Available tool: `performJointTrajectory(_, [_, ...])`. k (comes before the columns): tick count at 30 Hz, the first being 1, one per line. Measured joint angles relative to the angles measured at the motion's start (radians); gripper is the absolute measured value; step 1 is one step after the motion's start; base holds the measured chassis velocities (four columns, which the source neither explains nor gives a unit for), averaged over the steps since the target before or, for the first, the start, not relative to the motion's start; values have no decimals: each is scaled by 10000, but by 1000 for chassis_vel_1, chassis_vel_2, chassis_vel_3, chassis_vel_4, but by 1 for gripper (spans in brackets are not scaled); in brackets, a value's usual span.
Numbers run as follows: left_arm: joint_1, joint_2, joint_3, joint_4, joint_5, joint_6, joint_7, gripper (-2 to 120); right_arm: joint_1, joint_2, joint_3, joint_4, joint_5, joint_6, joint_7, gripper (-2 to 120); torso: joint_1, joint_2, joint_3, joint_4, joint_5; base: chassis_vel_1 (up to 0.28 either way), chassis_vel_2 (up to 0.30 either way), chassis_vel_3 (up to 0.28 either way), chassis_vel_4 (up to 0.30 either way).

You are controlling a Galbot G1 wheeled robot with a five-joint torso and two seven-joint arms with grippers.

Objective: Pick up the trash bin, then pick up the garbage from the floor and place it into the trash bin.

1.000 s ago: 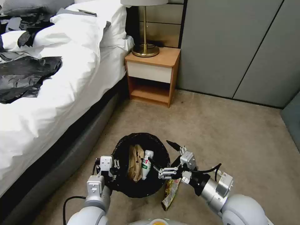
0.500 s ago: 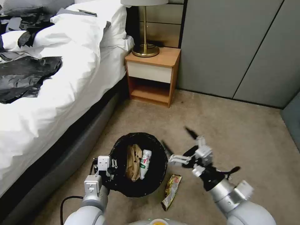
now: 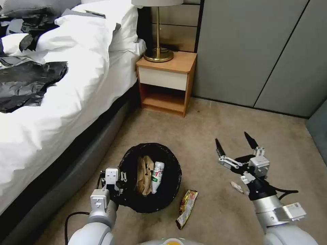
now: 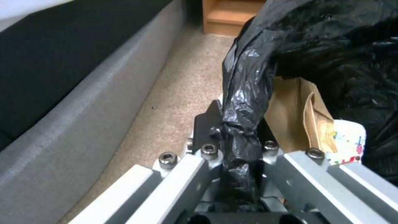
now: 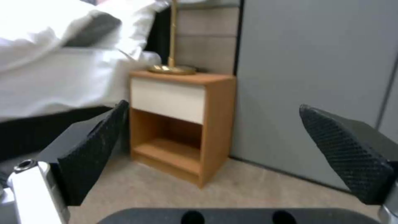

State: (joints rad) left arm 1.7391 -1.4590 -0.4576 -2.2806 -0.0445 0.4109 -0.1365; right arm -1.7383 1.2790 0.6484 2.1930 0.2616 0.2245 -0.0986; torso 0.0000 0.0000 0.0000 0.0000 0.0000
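Head view, trash bin: standing on the carpet beside the bed, lined with a black bag, holding crumpled brown paper and a small white bottle.
Head view, left gripper: gripping the bin's near-left rim.
Head view, right gripper: hovering above bare carpet well to the right of the bin, fingers spread wide, holding nothing.
Head view, garbage on the floor: lying as a brown and yellow snack wrapper just beside the bin's right side; also showing a small pale scrap by the right wrist, too small to identify.
Left wrist view, left gripper: pinching a fold of the black bag at the rim, closed tight on it; brown paper showing just inside.
Right wrist view, right gripper: gaping wide with nothing between the fingers, facing the nightstand and lamp base.
Step in hand: likely sitting between pieces, bin held, right gripper free for another pick.
Next move calls for: probably lowering the right gripper to the small pale scrap, closing on it.
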Motion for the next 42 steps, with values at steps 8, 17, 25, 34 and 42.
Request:
performJointTrajectory(8, [-68,82,-92,-31,-92,136,-12,1,798,-678,551,-1993,459,-640,-563,100,1,0,0,0,2,0,0,0,0])
performJointTrajectory(17, [41,52,-52,-78,-19,141,-17,1,1541,-1708,842,-3913,365,-1307,-1806,100,1,0,0,0,0,0,0,0,0])
performJointTrajectory(25, [113,23,52,-81,99,121,-4,1,2168,-2270,758,-5893,-490,-1162,-3263,100,0,0,0,0,0,0,0,0,0])
performJointTrajectory(34, [226,-30,103,-102,224,56,4,1,2907,-2238,504,-7813,-1204,-643,-4600,100,1,0,1,-1,1,0,0,0,0])
performJointTrajectory(42, [246,-86,167,-100,308,25,21,1,3428,-1964,311,-8973,-1647,-136,-5199,100,1,0,1,-1,0,0,0,0,0])
